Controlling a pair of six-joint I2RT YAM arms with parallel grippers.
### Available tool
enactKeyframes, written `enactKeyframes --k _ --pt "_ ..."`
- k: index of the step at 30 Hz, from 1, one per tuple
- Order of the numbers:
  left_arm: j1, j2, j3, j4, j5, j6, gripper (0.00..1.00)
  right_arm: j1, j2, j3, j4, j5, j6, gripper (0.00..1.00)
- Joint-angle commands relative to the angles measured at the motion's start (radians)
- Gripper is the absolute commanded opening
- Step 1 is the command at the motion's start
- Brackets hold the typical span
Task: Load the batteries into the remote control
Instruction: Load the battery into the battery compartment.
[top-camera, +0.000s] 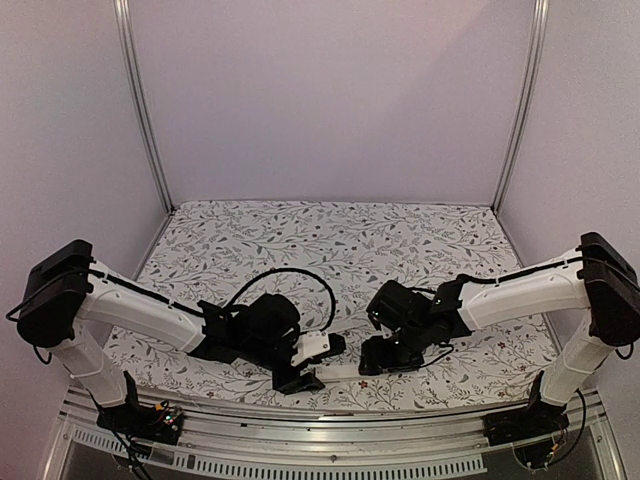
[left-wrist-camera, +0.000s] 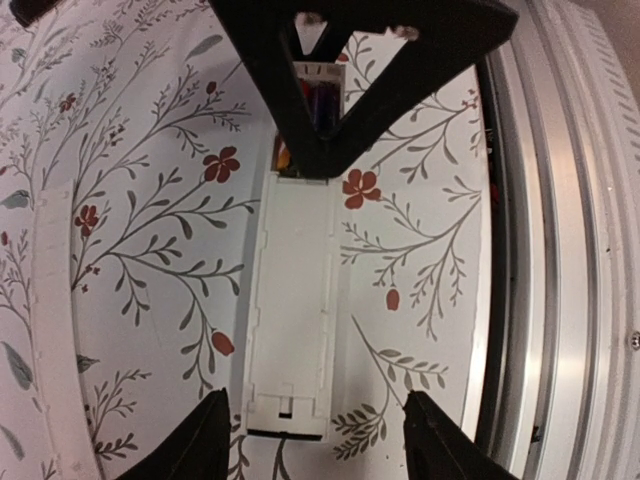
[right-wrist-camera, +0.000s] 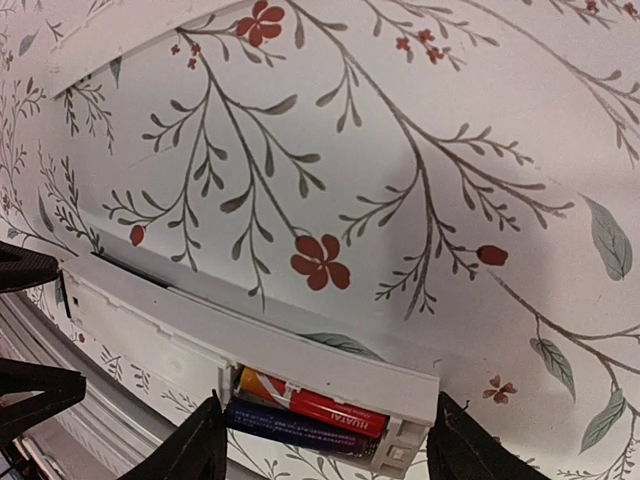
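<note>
The white remote control (left-wrist-camera: 290, 300) lies back-up on the flowered cloth, between my two grippers (top-camera: 345, 372). Its long bay is open. Two batteries (right-wrist-camera: 320, 410), one red and one dark, lie side by side in the bay's far end; in the left wrist view they show (left-wrist-camera: 320, 100) between the right gripper's black fingers. My left gripper (left-wrist-camera: 325, 445) is open, its fingertips either side of the remote's empty end, clear of it. My right gripper (right-wrist-camera: 330, 450) is open and straddles the battery end of the remote (right-wrist-camera: 200, 330).
The thin white cover strip (left-wrist-camera: 55, 330) lies on the cloth beside the remote, apart from it, and shows in the right wrist view (right-wrist-camera: 130, 35). The table's metal front rail (left-wrist-camera: 570, 250) runs close along the remote's other side.
</note>
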Motion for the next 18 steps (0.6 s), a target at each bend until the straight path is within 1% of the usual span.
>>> enactKeyframes --k 1,5,11,13,18 --pt "-0.009 0.003 0.011 0.006 0.009 0.009 0.59 0.007 0.007 -0.006 -0.032 0.029 -0.001 0.62" --pt "-0.008 0.004 0.014 0.002 0.008 0.009 0.59 0.008 0.007 -0.006 -0.039 0.033 -0.002 0.58" --pt "-0.008 0.004 0.014 0.002 0.009 0.010 0.59 0.008 0.012 -0.008 -0.042 0.040 -0.005 0.55" --pt "-0.009 0.005 0.015 0.000 0.009 0.009 0.59 0.008 0.012 -0.009 -0.043 0.040 -0.007 0.57" --pt "-0.008 0.006 0.017 -0.003 0.009 0.011 0.59 0.008 0.016 -0.001 -0.046 0.030 -0.014 0.66"
